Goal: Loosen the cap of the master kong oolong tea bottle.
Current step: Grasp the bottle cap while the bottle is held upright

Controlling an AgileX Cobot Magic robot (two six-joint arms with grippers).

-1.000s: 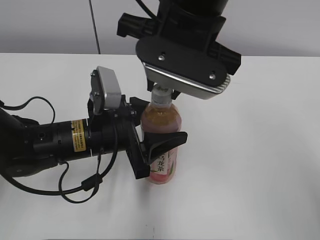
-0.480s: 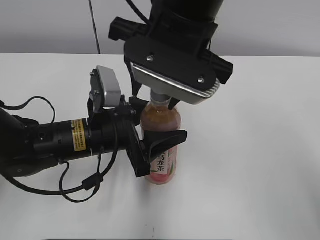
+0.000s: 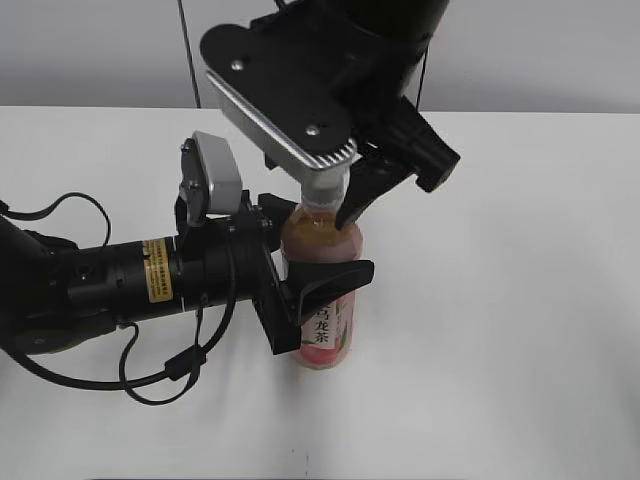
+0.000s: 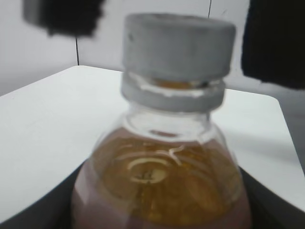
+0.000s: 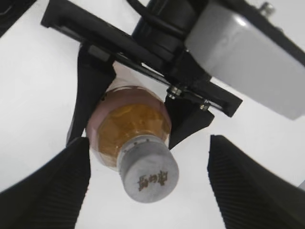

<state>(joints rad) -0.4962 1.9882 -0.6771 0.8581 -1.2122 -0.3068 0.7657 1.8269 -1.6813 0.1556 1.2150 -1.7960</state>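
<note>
While one bottle point(image 3: 322, 290) stands, one cap point(image 5: 148, 172), two tools point(image 3: 310, 290) point(image 5: 147, 183)

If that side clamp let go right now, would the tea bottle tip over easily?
Probably fairly easily: the bottle is tall and slim on a small base. It looks nearly full of tea, so likely heavy for its size and top-loaded. Its smooth plastic might slip, though the left tool grips its middle.

Cap point(image 5: 148, 174) — clear gaps both sides.

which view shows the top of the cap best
The right wrist view: it looks down on the cap, mark on top visible, right gripper fingers apart either side. The left wrist view shows only its side, blurred; in the exterior view the right gripper hides it.
</note>
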